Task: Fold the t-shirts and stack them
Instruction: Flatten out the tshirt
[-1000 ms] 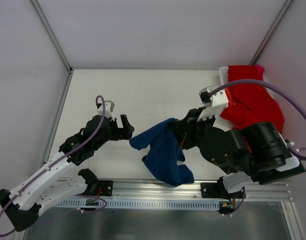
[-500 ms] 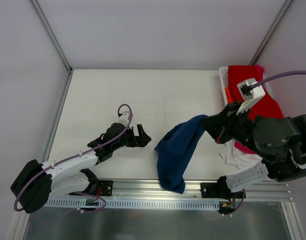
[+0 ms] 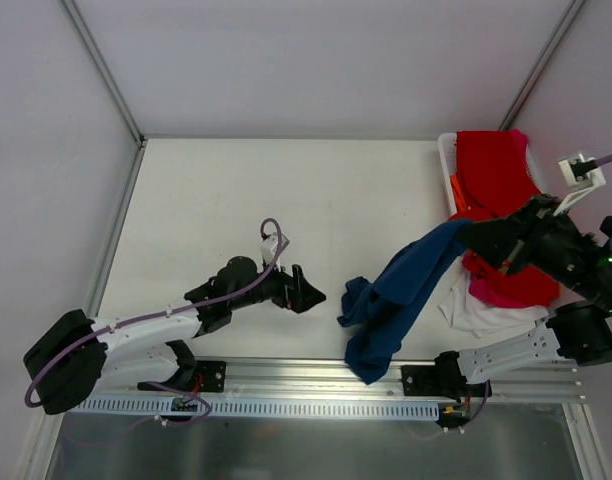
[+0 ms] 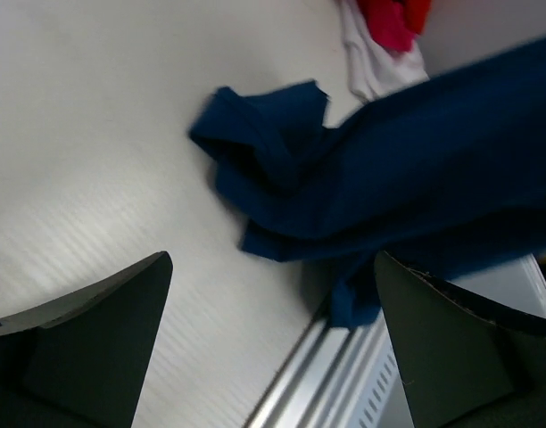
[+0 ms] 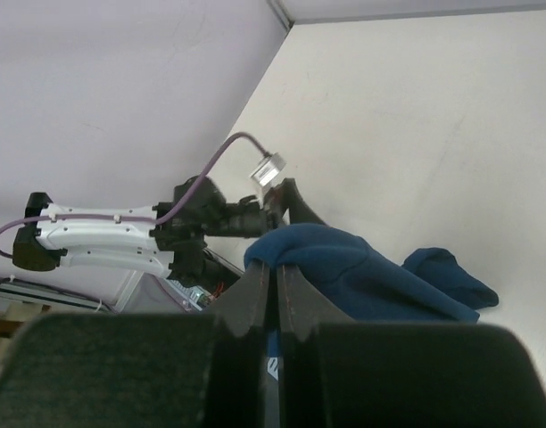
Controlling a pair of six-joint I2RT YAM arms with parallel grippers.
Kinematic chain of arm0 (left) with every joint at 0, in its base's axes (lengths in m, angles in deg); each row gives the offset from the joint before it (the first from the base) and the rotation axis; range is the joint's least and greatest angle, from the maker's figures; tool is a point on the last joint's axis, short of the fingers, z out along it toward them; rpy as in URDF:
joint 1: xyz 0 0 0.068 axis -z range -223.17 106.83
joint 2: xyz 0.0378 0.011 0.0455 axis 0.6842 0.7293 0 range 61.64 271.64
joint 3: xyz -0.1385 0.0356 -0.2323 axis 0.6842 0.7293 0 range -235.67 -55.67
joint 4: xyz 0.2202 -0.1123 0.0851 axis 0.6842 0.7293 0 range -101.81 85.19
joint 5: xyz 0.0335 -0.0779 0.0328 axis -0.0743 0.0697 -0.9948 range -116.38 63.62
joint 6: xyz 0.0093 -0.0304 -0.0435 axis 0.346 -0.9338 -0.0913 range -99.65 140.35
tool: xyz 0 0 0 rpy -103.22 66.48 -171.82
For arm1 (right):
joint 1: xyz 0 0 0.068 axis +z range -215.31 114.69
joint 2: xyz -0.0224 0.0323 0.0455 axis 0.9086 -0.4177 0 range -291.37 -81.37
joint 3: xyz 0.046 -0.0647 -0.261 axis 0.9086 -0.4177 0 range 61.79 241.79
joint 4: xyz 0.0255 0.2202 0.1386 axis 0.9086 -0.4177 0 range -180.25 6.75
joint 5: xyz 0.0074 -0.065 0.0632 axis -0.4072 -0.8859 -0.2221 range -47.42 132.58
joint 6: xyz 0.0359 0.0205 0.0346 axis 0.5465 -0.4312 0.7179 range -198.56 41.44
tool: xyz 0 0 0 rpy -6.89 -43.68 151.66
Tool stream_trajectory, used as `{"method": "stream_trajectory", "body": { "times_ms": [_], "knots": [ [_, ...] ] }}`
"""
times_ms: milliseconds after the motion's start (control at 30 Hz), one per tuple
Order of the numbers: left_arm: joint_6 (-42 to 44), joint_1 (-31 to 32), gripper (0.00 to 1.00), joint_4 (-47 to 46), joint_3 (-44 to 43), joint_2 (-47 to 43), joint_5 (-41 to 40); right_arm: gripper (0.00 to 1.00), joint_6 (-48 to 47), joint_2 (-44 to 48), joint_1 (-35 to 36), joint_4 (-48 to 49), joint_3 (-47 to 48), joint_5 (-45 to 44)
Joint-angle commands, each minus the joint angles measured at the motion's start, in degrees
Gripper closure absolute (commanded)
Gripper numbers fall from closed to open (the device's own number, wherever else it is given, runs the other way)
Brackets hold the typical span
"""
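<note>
Navy tee [image 3: 401, 295] hangs left of basket [image 3: 447, 160], pinched btwn right gripper [image 3: 473, 233] fingers; left gripper [image 3: 309, 291] spread wide, empty. Nothing folded/stacked yet; other tees [image 3: 496, 180] heaped at basket.

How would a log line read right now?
right gripper: shut on navy t-shirt, one end raised | left gripper: open, near its trailing end

The back and left of the counter [image 3: 286, 190] are bare, with lots of room. The navy t-shirt [image 3: 406, 290] hangs slanting from the pinched right fingers [image 3: 473, 235] down to the counter and blocks the front middle. The wide-apart left fingers [image 3: 311, 288] sit near its bunched end, a small gap between. The white basket [image 3: 447, 165] and red t-shirt [image 3: 496, 170] fill the right.
</note>
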Motion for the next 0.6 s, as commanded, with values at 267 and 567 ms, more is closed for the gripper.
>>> {"method": "stream_trajectory", "body": {
  "times_ms": [267,567],
  "knots": [
    [7.44,19.0,0.01,-9.16,-1.0,4.74,-2.44,1.0,1.98,3.82,-0.32,-16.75,-4.26,-4.13],
    [4.36,30.61,0.05,-5.74,-16.11,29.09,-22.39,1.0,3.29,3.46,-0.32,-16.66,-6.46,-4.13]
  ]
}}
